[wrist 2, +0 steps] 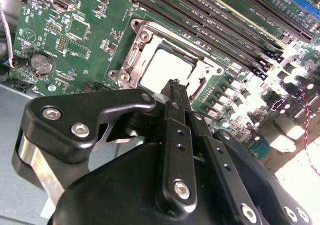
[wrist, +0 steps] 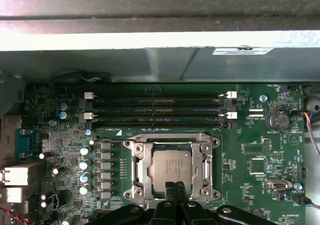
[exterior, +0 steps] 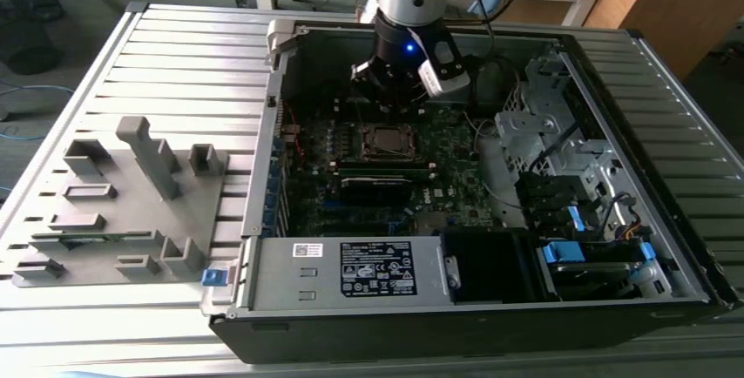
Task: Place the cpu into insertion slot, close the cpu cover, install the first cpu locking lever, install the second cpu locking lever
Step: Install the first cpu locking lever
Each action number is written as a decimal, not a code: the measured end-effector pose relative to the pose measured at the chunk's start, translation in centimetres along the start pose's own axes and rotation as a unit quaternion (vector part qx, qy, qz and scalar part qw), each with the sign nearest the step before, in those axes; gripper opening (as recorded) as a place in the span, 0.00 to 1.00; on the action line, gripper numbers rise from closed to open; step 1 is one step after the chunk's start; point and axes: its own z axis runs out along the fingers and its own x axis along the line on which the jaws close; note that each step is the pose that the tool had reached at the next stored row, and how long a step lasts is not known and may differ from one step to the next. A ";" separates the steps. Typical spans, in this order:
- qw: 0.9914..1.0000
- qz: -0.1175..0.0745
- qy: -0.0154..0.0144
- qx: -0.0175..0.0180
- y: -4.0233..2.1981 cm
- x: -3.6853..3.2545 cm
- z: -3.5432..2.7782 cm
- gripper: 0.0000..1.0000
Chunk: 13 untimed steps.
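The cpu [wrist: 169, 166] lies flat in the insertion slot [wrist: 131, 171], its silvery face [wrist 2: 167, 67] showing in both wrist views. The cpu cover [wrist: 172, 139] is a metal frame lying down around the chip. My gripper [wrist: 176, 187] hangs just above the socket's edge, fingers pressed together and shut with nothing between them; its tip [wrist 2: 175, 84] overlaps the chip's rim. In the exterior view the gripper [exterior: 391, 99] stands inside the open computer case, just behind the socket [exterior: 388, 141]. The locking levers can be made out.
Long black memory slots [wrist: 160, 107] run beside the socket, and a coin battery [wrist: 278, 120] sits on the board. Case walls, drive bays [exterior: 558, 143] and a power supply [exterior: 348, 269] ring the board. A grey parts fixture [exterior: 117, 195] stands at the exterior view's left.
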 end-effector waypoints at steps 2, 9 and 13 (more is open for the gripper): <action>1.000 0.000 0.000 0.000 -0.01 0.45 0.01 0.11; 1.000 0.000 0.000 0.000 -0.04 1.67 0.08 0.11; 1.000 0.000 0.000 0.000 -0.04 1.71 0.09 0.11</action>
